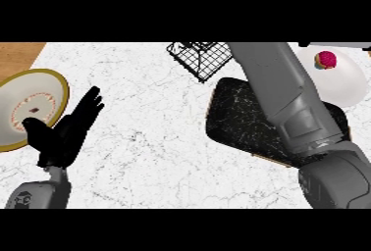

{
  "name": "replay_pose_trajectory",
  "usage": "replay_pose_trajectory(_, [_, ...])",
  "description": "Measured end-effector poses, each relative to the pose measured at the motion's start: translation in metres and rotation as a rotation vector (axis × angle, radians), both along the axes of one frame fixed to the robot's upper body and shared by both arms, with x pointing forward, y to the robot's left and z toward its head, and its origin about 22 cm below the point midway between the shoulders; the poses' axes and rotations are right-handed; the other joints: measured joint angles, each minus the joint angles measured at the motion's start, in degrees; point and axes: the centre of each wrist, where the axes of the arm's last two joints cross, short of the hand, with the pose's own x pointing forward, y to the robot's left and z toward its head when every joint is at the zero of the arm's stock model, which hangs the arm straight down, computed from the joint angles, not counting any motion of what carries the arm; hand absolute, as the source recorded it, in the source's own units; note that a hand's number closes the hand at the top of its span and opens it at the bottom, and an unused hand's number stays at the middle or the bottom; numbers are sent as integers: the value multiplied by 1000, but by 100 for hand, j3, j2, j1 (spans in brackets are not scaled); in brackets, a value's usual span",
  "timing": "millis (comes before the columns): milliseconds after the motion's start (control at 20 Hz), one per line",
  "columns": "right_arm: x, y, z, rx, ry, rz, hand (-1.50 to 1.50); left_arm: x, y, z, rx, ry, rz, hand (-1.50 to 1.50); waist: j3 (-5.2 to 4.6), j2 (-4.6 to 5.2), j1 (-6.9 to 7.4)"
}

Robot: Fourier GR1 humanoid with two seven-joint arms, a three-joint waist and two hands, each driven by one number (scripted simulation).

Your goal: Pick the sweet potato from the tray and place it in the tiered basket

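Forearm (282, 93) of the right arm is lying across the black speckled tray (232, 117), right of the worktop's (145, 147) middle, and is running up past the wire tiered basket (199, 59) at the far edge. Right hand is sitting beyond the view's top, so its grip cannot be told. Sweet potato is not showing: look and place cannot be told. Left hand (69, 130) is resting near the left edge, fingers straight and apart, overlapping a gold-rimmed plate (33, 93). White plate (348, 83) is carrying a pink item (328, 59) at the far right corner.
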Motion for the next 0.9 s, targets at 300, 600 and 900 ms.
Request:
replay_pose_trajectory(300, [1, -23, 10, 155, -128, -47, -150, -5, 10, -5, 4, 12, 18, 0, -2, -55, -123])
replay_pose_trajectory(600, [2, -59, 20, 212, -211, -131, -150, -9, 19, -9, 2, 26, 55, 0, -6, -145, -329])
replay_pose_trajectory(900, [-7, -107, 18, 238, -249, -182, -150, -18, 29, -19, 0, 43, 87, 0, -8, -213, -504])
